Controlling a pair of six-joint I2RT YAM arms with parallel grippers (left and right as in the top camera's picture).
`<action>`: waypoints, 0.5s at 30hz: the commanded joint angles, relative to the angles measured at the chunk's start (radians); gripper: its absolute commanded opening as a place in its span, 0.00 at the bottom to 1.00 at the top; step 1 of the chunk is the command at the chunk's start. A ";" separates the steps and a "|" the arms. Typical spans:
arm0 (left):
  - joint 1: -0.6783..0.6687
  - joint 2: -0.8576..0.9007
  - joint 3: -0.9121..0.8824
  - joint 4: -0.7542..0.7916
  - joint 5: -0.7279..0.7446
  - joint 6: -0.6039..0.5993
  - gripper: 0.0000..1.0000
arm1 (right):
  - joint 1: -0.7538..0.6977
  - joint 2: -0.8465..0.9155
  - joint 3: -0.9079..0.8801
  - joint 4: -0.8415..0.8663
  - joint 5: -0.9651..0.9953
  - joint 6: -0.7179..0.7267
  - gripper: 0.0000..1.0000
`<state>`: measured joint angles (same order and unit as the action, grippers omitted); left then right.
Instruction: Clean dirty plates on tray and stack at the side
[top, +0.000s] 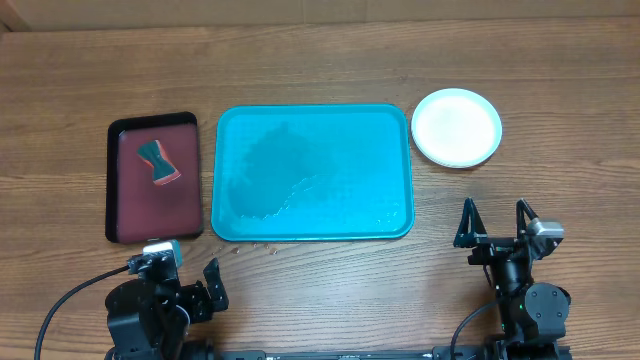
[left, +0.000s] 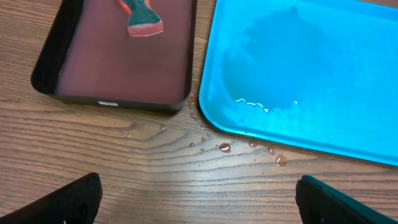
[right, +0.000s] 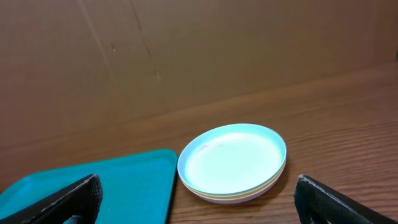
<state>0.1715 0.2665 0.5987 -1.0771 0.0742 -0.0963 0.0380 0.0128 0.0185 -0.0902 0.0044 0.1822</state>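
The plates (top: 457, 127) sit in one stack on the table right of the turquoise tray (top: 314, 172); in the right wrist view the stack (right: 233, 160) shows a pale mint-blue plate on top, with yellow-green and white rims under it. The tray holds no plates, only a wet film; its corner shows in the left wrist view (left: 298, 68). My left gripper (top: 190, 290) is open and empty above bare wood near the front edge, below the maroon tray. My right gripper (top: 497, 225) is open and empty, in front of the stack.
A small dark maroon black-rimmed tray (top: 153, 176) lies left of the turquoise tray and holds a red and dark green sponge (top: 158, 163), also seen in the left wrist view (left: 142, 15). Several water drops (left: 225, 147) lie on the wood by the tray's near corner. A brown wall stands behind the table.
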 joint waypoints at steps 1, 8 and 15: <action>-0.002 -0.005 0.002 0.004 -0.004 0.022 1.00 | -0.008 -0.010 -0.011 0.005 0.002 -0.121 1.00; -0.002 -0.005 0.002 0.005 -0.004 0.022 1.00 | -0.008 -0.010 -0.011 0.004 0.002 -0.340 1.00; -0.002 -0.005 0.002 0.005 -0.004 0.022 1.00 | -0.007 -0.010 -0.011 0.006 0.002 -0.310 1.00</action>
<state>0.1715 0.2665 0.5987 -1.0771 0.0742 -0.0959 0.0380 0.0128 0.0185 -0.0898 0.0048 -0.1104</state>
